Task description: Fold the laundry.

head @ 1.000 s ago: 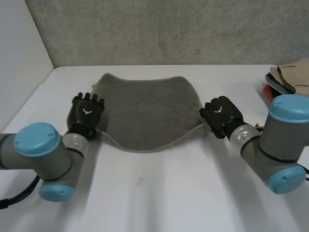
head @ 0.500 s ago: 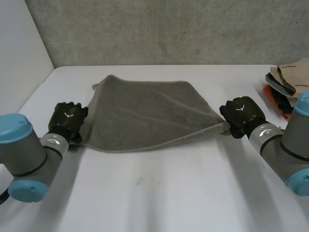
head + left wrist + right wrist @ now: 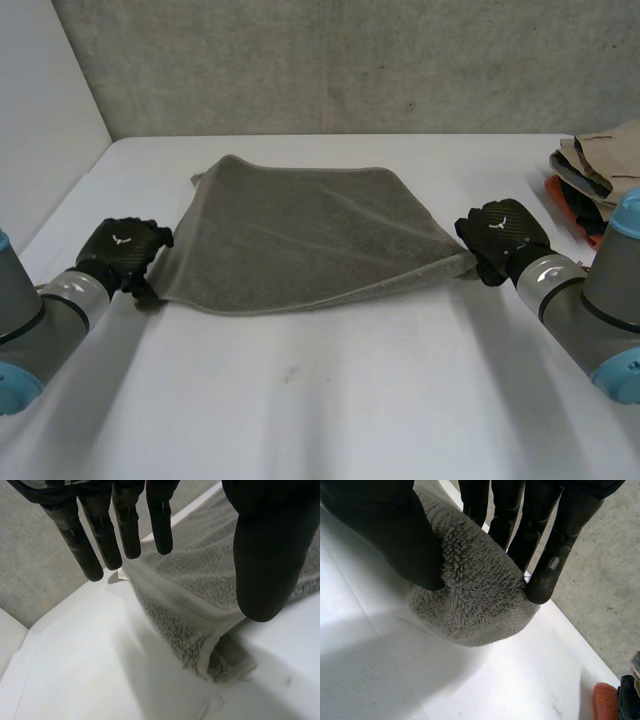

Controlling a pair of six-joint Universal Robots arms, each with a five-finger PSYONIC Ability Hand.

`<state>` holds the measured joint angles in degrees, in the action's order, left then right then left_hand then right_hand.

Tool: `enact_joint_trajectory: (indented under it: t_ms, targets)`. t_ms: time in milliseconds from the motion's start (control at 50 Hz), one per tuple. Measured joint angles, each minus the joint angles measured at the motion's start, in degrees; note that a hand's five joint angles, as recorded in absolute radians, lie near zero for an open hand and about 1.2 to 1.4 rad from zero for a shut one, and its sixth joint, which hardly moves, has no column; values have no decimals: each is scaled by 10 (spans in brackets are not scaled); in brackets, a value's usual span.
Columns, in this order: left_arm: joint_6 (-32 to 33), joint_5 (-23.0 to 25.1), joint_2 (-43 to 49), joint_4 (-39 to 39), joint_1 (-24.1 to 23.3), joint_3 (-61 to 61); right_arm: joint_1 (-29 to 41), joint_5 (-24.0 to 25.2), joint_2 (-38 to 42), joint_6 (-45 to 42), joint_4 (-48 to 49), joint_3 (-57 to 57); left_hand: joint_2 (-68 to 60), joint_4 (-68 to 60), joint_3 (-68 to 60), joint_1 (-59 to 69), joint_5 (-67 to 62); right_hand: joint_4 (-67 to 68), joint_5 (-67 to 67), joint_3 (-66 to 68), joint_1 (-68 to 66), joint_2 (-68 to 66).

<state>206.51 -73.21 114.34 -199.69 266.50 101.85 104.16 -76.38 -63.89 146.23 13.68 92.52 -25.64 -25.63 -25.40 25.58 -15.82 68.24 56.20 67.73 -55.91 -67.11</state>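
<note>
White counter (image 3: 320,400) runs back to a rough grey wall (image 3: 350,60), with a grey towel (image 3: 300,235) spread across its middle and broad bare surface on the near side of it. The towel's far edge lies flat, and its near edge sags in a shallow curve between the two hands. At the near left corner, the left hand (image 3: 120,250) hangs just over the cloth. In the left wrist view its fingers (image 3: 105,545) are straight and set wide from the thumb (image 3: 265,555), and the hemmed corner of the towel (image 3: 200,580) lies crumpled on the counter beneath them. At the near right corner, the right hand (image 3: 500,235) pinches a bunched fold of the towel (image 3: 475,595) between its thumb (image 3: 395,535) and fingertips, just above the counter. A pile of clothes (image 3: 600,165) sits at the counter's right edge, well apart from the towel.
</note>
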Motion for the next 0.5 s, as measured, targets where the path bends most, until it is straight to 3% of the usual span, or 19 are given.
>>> enact_joint_trajectory:
  t_ms: [300,320,340,400,500]
  targets:
    - [63,-8,70,-1,1,-35,0,-1,0,2,0,0,-15,-15,-15,14,-15,0,0,0,0,0]
    - [62,-10,74,-2,1,-39,0,-1,0,2,0,0,-153,-154,-155,175,-150,0,0,0,0,0]
    - [62,-11,75,-3,1,-42,0,-1,0,2,0,0,-153,-154,-155,175,-150,0,0,0,0,0]
    - [59,-15,78,-6,2,-52,0,-1,0,2,0,0,-360,-361,-359,385,-354,0,0,0,0,0]
    - [55,-26,77,-14,1,-68,1,-1,0,2,-1,0,-427,-428,-426,402,-402,0,0,0,0,0]
